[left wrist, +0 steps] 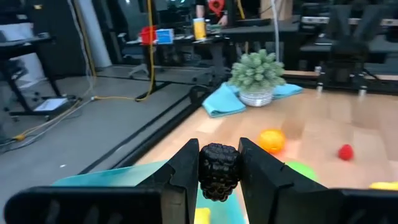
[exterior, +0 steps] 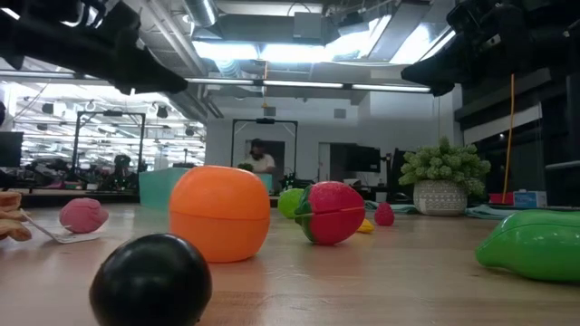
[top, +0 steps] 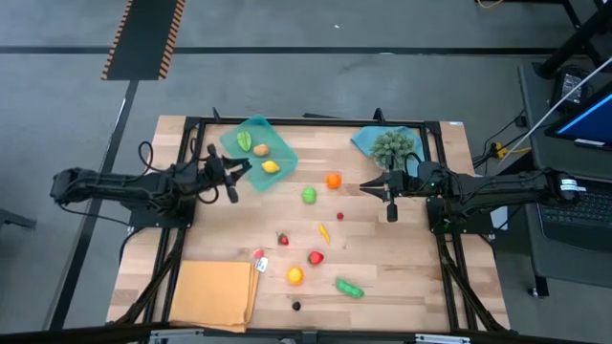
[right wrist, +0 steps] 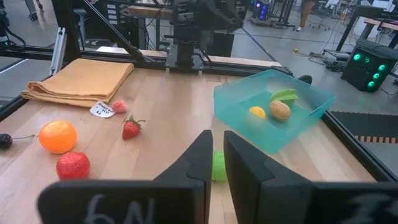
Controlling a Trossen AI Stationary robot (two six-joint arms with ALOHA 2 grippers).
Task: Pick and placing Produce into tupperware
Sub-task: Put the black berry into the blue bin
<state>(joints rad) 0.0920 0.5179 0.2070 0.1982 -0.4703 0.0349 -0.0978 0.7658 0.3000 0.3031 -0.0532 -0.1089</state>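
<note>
Between the fingers of the left gripper [left wrist: 219, 177] sat a dark, knobbly berry [left wrist: 218, 169], pinched snugly on both sides and held up off the table just beside the near left edge of the teal tupperware [top: 251, 132]. That tray lay toward the far left of the wooden table [top: 411, 258] and already held a green piece [top: 245, 141], a tan one [top: 261, 150] and a yellow one [top: 271, 166]. By my reckoning the carry was nearly over and the drop came next: the arm would need to move a little farther over the tray's floor, then spread its fingers and let the berry fall clear of the rim. Plenty of produce lay loose to the right of and nearer than the tray: an orange [top: 333, 180], a lime-green ball [top: 309, 195], a strawberry [top: 283, 239], a red fruit [top: 316, 257], a long green vegetable [top: 349, 288] and a small black berry [top: 296, 306] at the near edge. The right gripper [top: 390, 205] waited at the right of the table with its fingers slightly apart and nothing in them. A folded orange-tan cloth [top: 215, 294] covered the near left corner, and a bushy grey-green plant [top: 394, 146] stood on a blue cloth [top: 366, 141] at the far right. Beyond the table stretched a bright workshop with benches and a person far back.
</note>
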